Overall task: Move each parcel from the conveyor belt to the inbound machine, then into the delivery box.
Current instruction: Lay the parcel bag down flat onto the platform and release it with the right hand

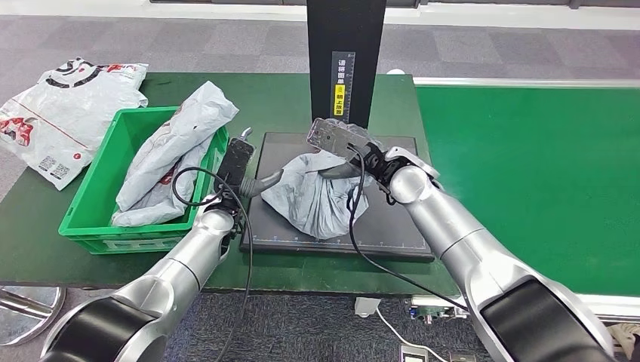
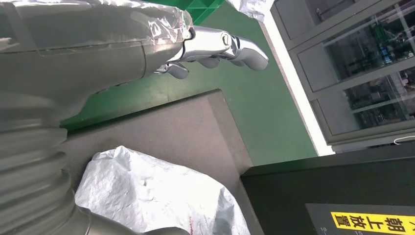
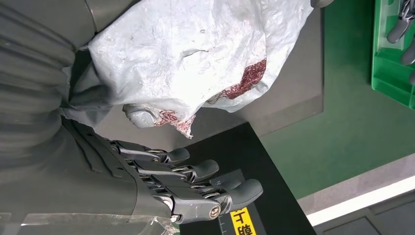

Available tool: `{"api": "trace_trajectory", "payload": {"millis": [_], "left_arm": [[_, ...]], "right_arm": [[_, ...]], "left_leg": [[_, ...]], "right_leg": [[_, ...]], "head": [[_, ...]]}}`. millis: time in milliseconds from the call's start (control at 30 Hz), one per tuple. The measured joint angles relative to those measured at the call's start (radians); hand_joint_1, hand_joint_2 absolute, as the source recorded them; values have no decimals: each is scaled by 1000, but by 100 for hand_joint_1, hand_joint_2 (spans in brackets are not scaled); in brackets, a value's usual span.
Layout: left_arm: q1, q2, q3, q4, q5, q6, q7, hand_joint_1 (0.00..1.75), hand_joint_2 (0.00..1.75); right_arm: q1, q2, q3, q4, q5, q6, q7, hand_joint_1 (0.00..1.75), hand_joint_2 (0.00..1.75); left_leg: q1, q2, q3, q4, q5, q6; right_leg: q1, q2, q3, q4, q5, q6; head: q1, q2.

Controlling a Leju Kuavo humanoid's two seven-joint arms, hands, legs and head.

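Observation:
A crumpled grey parcel lies on the black platform of the inbound machine. My right hand hovers over the parcel's far side. Its fingers are straight and clear of the bag, and its thumb touches the bunched top. My left hand is at the platform's left edge with fingers extended and its thumb reaching to the parcel's left corner. Neither hand grips anything. The green delivery box stands on the left with another grey parcel in it.
The machine's black post rises just behind the platform. A white printed parcel lies on the table left of the box. The green conveyor belt stretches on the right. A black cable hangs from my left wrist.

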Motion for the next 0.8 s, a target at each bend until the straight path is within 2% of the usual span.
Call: {"api": "trace_trajectory", "payload": {"millis": [633, 767, 800], "left_arm": [[0, 0, 0, 0, 0, 0, 0, 0, 175], [0, -1, 0, 0, 0, -2, 0, 0, 175], [-1, -2, 0, 0, 4, -11, -1, 0, 175]], "right_arm": [[0, 0, 0, 0, 0, 0, 0, 16, 175], [0, -1, 0, 0, -3, -4, -2, 0, 0], [5, -9, -1, -2, -19, -23, -15, 0, 0]], "left_leg": [[0, 0, 0, 0, 0, 0], [0, 0, 0, 0, 0, 0], [0, 1, 1, 1, 0, 0]], "right_leg": [[0, 0, 0, 0, 0, 0], [0, 0, -1, 0, 0, 0], [0, 0, -1, 0, 0, 0]], "head": [[0, 0], [0, 0], [0, 0]]}}
